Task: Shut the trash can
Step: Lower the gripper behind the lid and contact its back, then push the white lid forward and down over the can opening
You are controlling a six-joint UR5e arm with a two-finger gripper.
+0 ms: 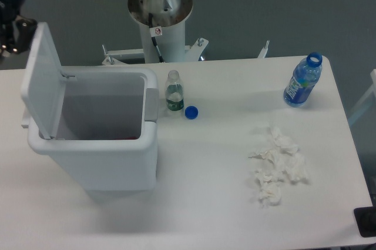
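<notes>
1. From my station I see the trash can standing at about nine o'clock on the table, mouth open. Its lid is swung up on the far-left hinge and stands nearly upright, leaning slightly outward, so it needs a push back over toward three o'clock to drop shut.
2. The grey latch tab sits on the can's right rim, which I take as the side the lid's free edge should meet.
3. The gripper is a dark shape at the ten o'clock corner, behind the lid's outer face. That looks to me like a sensible spot for pushing the lid over. It is cut off by the frame edge, and I cannot tell how its fingers stand.
4. A small uncapped bottle and a blue cap stand just beside the latch side; a blue bottle is at two o'clock, crumpled tissues at four o'clock, well apart from the can.
5. Something reddish shows low inside the can; I cannot identify it.
</notes>
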